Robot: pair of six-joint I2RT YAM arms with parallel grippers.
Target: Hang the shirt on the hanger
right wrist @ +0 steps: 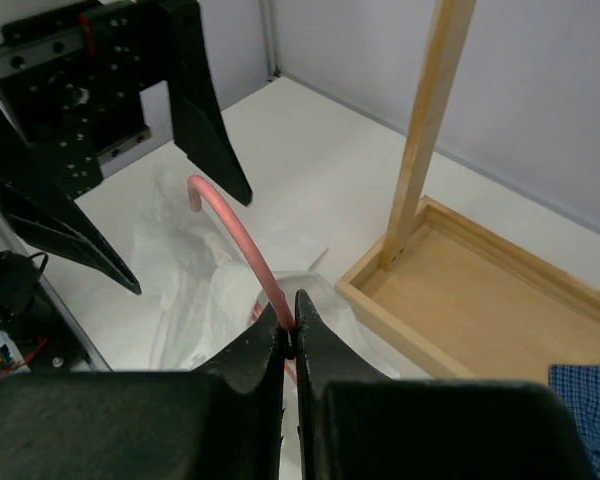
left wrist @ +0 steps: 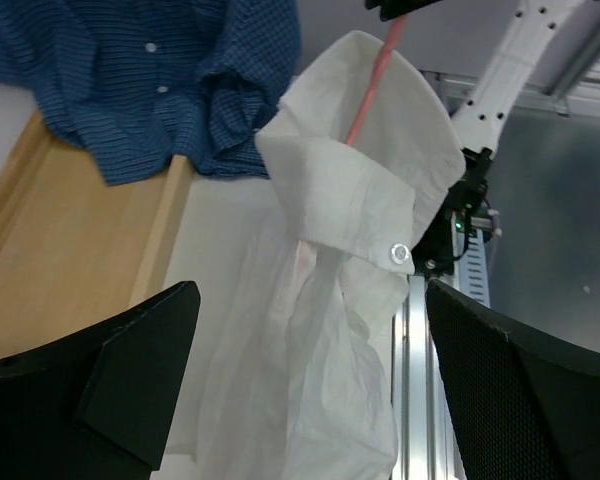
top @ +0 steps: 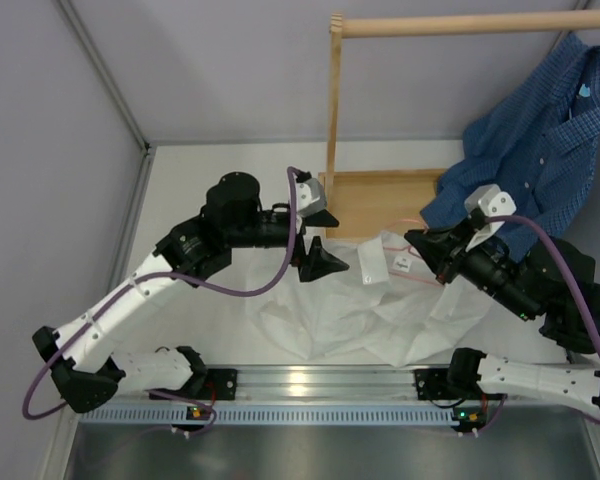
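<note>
Shirt [left wrist: 320, 330], seemingly thin; right end effector [right wrist: 292, 325] pinches wire hanger [right wrist: 242, 235]; left end effector [left wrist: 310, 290] agape.

No words or numbers can be read anywhere. A small white label [top: 402, 262] sits inside the collar of the white shirt [top: 360, 310], but its print is too tiny to read. The blue checked shirt [top: 540, 150] has a pale blue tag [top: 587, 88] that is also too small to read.

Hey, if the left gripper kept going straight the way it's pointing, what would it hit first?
Most likely the shirt, which hangs dead ahead of the open left gripper, draped on the hanger. How far off it is, I can't tell.
</note>
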